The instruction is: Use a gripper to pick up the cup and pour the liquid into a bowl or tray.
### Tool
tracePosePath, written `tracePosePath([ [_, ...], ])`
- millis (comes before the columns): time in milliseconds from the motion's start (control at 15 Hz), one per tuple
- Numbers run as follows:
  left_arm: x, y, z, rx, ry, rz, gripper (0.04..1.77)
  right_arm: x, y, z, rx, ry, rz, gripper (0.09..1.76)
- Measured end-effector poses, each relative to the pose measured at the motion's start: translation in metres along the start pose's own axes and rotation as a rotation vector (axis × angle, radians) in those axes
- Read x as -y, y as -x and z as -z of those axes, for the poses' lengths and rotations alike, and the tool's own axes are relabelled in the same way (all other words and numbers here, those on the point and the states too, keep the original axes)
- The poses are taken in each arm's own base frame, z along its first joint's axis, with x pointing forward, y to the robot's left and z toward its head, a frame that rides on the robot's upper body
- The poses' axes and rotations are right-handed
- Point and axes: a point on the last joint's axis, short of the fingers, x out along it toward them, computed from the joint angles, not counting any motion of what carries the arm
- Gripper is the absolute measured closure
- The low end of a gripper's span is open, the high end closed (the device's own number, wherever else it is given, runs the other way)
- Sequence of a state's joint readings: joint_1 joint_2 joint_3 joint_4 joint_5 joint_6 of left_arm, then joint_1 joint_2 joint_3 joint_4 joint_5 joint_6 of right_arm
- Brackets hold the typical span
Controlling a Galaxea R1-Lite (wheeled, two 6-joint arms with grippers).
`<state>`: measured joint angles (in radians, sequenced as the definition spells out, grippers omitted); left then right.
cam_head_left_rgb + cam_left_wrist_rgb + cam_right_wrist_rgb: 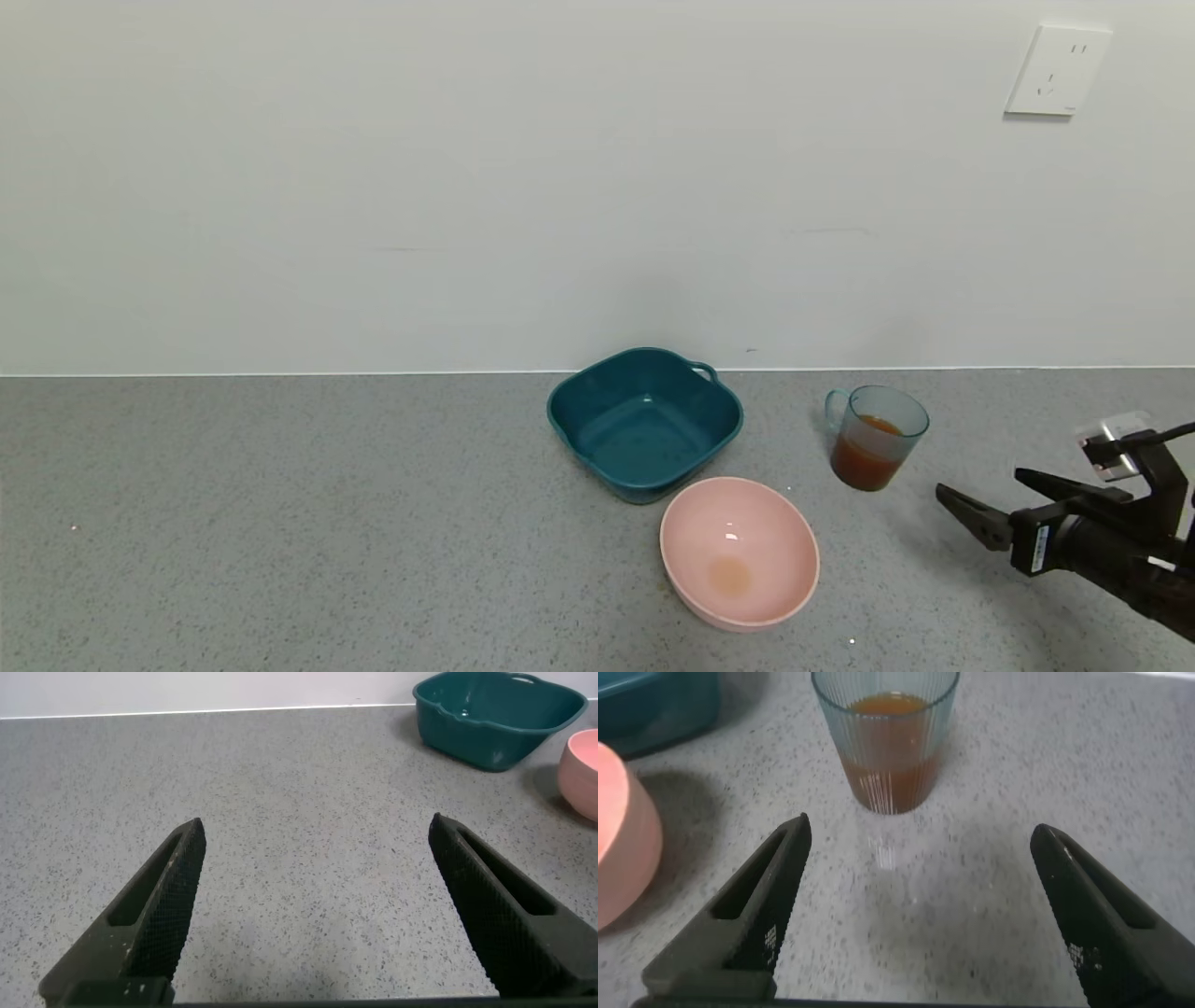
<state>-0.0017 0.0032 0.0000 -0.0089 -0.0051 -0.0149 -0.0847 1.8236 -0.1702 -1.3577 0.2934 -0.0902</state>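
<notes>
The cup, a ribbed translucent mug with its handle to the left, stands upright on the grey counter, holding reddish-brown liquid. The dark teal basin sits left of it and looks empty. My right gripper is open and empty, low over the counter to the right of the cup and a short gap from it. In the right wrist view the cup with the liquid stands ahead of the open gripper. My left gripper is open over bare counter, outside the head view.
A round pink bowl with a faint orange stain sits in front of the basin, left of the cup. It also shows in the right wrist view. The wall with a socket runs close behind the objects.
</notes>
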Motion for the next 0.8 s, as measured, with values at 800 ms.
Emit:
tracePosePath([
  [800,0.000,0.000,0.000,0.000,0.000,0.000,0.09,-0.006,-0.067,0.041,-0.044,0.013,-0.072,0.14],
])
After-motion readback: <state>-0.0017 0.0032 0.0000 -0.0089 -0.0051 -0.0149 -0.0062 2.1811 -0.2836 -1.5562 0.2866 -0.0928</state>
